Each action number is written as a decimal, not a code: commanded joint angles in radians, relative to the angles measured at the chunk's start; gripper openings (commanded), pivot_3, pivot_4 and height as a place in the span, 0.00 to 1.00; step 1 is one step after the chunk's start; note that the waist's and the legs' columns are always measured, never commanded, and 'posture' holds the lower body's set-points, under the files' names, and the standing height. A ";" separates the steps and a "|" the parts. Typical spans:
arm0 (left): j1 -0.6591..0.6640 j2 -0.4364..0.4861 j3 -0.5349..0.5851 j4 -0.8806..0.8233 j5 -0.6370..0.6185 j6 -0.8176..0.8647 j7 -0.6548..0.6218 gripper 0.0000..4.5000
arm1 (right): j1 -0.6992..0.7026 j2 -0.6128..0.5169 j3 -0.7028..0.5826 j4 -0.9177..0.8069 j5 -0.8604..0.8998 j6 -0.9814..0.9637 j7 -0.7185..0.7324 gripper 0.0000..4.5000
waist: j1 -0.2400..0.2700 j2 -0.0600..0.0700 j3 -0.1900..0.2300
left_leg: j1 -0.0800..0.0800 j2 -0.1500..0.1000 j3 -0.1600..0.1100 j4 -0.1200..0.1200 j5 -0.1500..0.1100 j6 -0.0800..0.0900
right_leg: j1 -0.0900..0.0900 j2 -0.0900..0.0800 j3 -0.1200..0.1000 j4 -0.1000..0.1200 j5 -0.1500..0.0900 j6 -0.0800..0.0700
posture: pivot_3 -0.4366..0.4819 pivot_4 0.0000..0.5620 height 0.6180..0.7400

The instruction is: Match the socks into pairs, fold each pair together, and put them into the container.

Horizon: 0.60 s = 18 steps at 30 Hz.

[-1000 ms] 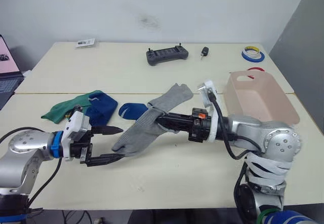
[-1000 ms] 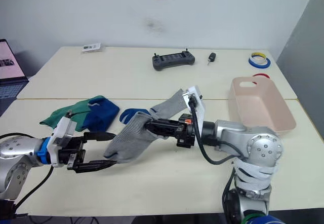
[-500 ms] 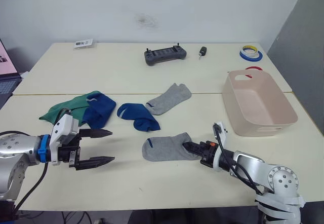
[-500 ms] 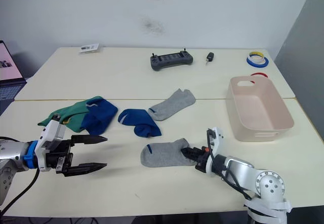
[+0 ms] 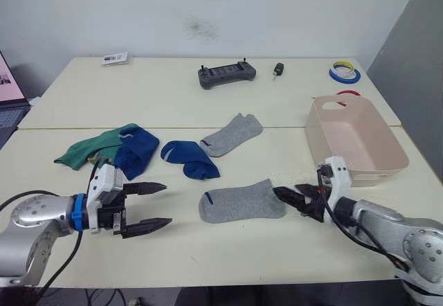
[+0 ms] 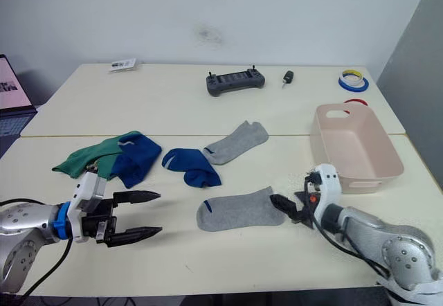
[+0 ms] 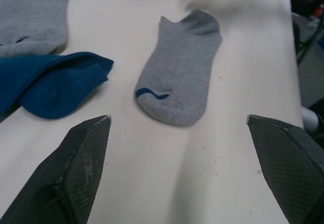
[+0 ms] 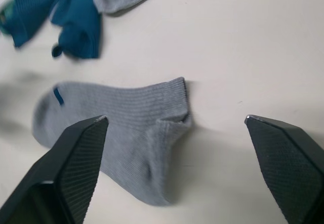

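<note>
Right gripper (image 5: 299, 199) is spread wide and holds nothing, just right of a flat grey sock (image 5: 241, 201). Left gripper (image 5: 154, 204) is likewise wide and unloaded. Pink container (image 5: 331, 154) sits at far right; no socks visible inside. Second grey sock (image 5: 232, 134), blue socks (image 5: 189, 158) and green socks (image 5: 86, 147) lie farther left.

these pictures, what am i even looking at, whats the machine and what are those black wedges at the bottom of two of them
This is a humanoid robot with two arms at a table. Two pictures come from cameras in its head, looking down over the arms. The other two come from wrist cameras; the black wedges are each gripper's own fingers. The left gripper and right gripper are both open and hold nothing. Between them a grey sock lies flat. Farther back lie a second grey sock, blue socks and a green sock. A pale pink container stands on the robot's right. At the far edge sit a dark controller and tape rolls.
</note>
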 commanded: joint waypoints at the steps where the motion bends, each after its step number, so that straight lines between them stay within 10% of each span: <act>1: 0.023 -0.035 -0.001 -0.055 -0.007 -0.002 0.054 1.00 | 0.010 -0.029 0.062 -0.067 -0.147 -0.083 0.144 1.00 | 0.000 -0.001 -0.001 | 0.000 0.001 0.000 0.000 0.000 0.000 | 0.000 0.000 0.000 0.000 0.000 0.000 | 0.48 0.27 1.00; 18: 0.066 -0.302 -0.173 -0.271 -0.011 0.357 0.579 1.00 | 0.024 0.121 0.197 -0.014 -0.457 -0.162 0.227 1.00 | 0.004 -0.002 -0.001 | -0.002 -0.001 -0.002 0.002 0.000 0.000 | 0.002 -0.001 -0.001 -0.002 0.001 0.002 | 0.48 0.27 1.00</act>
